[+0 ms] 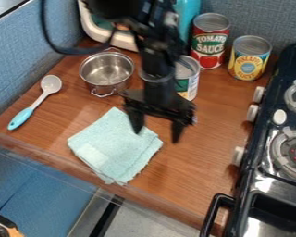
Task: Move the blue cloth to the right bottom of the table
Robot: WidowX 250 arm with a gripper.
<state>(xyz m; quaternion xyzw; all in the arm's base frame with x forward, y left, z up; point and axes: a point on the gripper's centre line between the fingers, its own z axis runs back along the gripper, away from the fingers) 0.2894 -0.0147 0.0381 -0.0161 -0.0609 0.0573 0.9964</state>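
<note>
Spread fingers [136,118] hang by the blue cloth's [113,147] upper-right edge.

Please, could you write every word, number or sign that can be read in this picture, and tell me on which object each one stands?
"TOMATO SAUCE": on the label of the red can.
"PINEAPPLE": on the label of the yellow can.
The smaller print on these two labels is too small to read.
The print on the green-and-white can is too blurred to read.
</note>
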